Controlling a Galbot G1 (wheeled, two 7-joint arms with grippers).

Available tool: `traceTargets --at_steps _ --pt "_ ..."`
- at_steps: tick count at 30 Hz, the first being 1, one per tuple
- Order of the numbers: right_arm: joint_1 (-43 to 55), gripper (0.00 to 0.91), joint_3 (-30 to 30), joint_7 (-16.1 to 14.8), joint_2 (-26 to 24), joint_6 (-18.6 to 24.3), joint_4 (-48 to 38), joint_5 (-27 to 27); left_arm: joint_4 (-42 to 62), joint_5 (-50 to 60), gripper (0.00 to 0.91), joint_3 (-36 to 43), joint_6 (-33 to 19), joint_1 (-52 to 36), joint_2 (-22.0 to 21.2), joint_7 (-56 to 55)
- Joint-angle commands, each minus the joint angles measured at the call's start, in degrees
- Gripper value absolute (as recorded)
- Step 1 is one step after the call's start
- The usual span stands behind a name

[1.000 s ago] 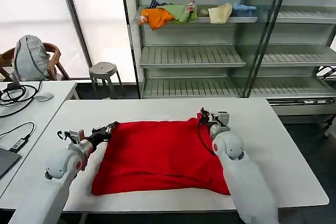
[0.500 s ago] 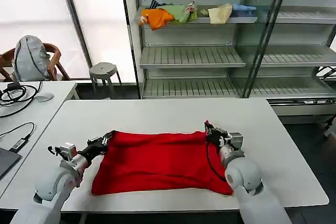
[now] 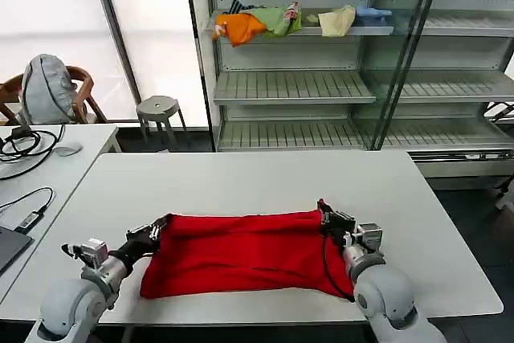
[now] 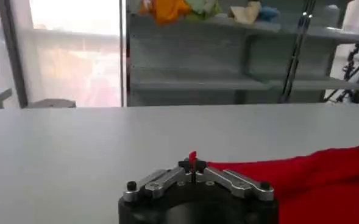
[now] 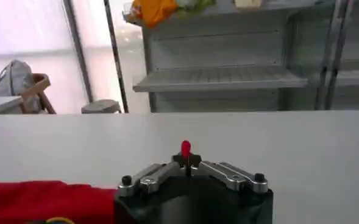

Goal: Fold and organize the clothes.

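The clothes, a bright red T-shirt (image 3: 241, 253), lie folded into a wide band near the front of the white table (image 3: 241, 178). My left gripper (image 3: 161, 226) is shut on the shirt's far left corner, and a red tip of cloth pokes up between its jaws (image 4: 192, 159). At the far right corner my right gripper (image 3: 325, 213) is shut on the cloth too, with a red nub (image 5: 185, 148) sticking out above its closed jaws. Both held corners are held above the table at the shirt's far edge. The print is hidden.
A metal shelf unit (image 3: 321, 86) stands behind the table, with a pile of orange, green, cream and blue garments (image 3: 281, 22) on an upper shelf. A second desk with cables (image 3: 32, 158) is at the left, with a stool (image 3: 158, 108) behind it.
Both grippers have pulled the shirt's far edge toward the table's front. The red shape is now a narrower band.
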Motion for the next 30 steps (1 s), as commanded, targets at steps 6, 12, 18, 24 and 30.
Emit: traceTargets --at_steps 6,12,18,24,30 --pt "-2.4 0.000 1.0 0.0 -0.6 -0.2 1.8 -0.1 -1.2 0.0 0.020 -1.7 -0.2 3.5 0.0 0.4" --pt "-3.4 0.000 1.1 -0.1 -0.8 -0.2 2.6 -0.1 -1.6 -0.3 0.020 -2.4 -0.1 3.8 0.8 1.2" --pt "-3.7 0.000 1.4 -0.1 -0.8 -0.3 2.6 -0.3 -2.9 -0.3 0.020 -2.5 0.1 5.0 0.7 2.0" --pt "-3.2 0.000 2.2 0.0 -1.2 -0.6 2.5 -0.2 -3.3 0.0 0.020 -2.6 0.2 5.5 0.6 1.9" --pt "-3.3 0.000 2.2 0.0 -1.3 -0.8 2.2 -0.3 -3.8 -0.1 0.020 -3.2 0.4 6.3 1.1 1.9"
